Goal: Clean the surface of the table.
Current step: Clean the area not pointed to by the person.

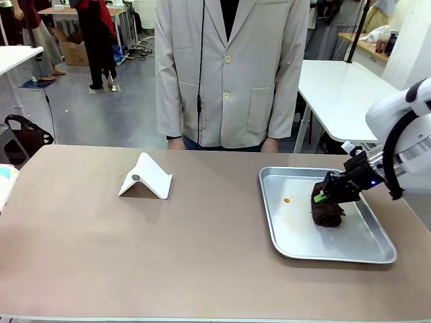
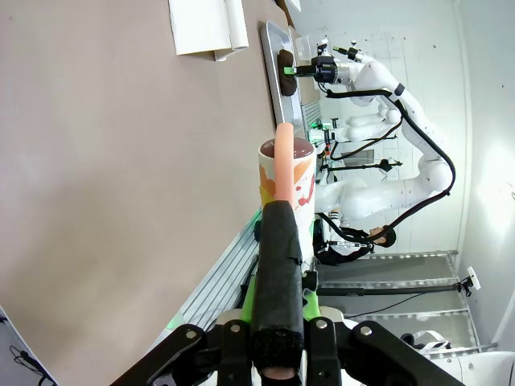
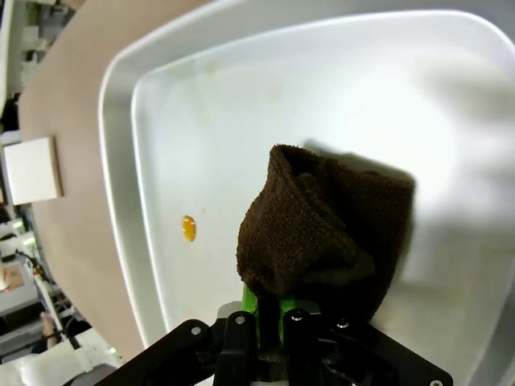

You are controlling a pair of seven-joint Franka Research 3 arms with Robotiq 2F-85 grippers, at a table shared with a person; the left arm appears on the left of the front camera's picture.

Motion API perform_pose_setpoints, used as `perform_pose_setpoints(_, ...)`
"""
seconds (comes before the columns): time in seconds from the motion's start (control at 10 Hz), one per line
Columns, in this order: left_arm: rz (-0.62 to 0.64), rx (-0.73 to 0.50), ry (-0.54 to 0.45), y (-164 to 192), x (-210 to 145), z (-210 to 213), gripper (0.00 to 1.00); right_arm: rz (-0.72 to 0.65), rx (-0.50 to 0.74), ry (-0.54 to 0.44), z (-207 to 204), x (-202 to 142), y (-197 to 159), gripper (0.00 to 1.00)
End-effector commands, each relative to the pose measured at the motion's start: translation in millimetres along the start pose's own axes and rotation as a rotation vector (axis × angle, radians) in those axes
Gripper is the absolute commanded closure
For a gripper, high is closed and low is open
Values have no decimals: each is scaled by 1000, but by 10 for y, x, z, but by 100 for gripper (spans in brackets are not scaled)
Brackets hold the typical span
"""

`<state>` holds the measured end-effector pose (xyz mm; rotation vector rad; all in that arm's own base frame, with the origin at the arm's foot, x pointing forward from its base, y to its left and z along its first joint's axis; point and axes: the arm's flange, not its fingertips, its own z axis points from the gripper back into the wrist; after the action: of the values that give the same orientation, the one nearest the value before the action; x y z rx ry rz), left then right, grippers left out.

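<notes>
The taupe-brown table (image 1: 202, 249) spans the front view. On its right side a silver tray (image 1: 337, 256) holds a dark brown cloth (image 1: 328, 214). My right gripper (image 1: 323, 197) is shut on the top of that cloth, which rests bunched on the tray floor (image 3: 451, 121). From the right wrist, the cloth (image 3: 322, 233) hides the fingertips of my right gripper (image 3: 269, 310). My left gripper (image 2: 278, 209) hovers beside the table (image 2: 105, 201), shut on the pinkish handle of a mug.
A small orange crumb (image 1: 287, 200) lies in the tray's left part. A white folded stand (image 1: 146, 177) sits left of centre. A person in a pale coat stands at the far edge, hands (image 1: 271, 143) hanging behind it. The mug in my left gripper is printed.
</notes>
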<state>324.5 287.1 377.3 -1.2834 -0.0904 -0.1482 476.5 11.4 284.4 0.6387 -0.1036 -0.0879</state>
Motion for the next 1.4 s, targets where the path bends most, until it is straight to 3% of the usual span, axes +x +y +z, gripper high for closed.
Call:
perform_pose_setpoints(0.0, 13, 1, -1, -49, -14, -7, 78, 53, 60, 27, -320, -14, 149, 89)
perform_pose_setpoints(0.7, 13, 1, -1, -49, -14, -7, 78, 214, 165, 131, -663, -139, 688, 89)
perform_pose_setpoints(1.3, 13, 1, -1, -49, -14, -7, 78, 160, 173, 69, -330, -95, 435, 89)
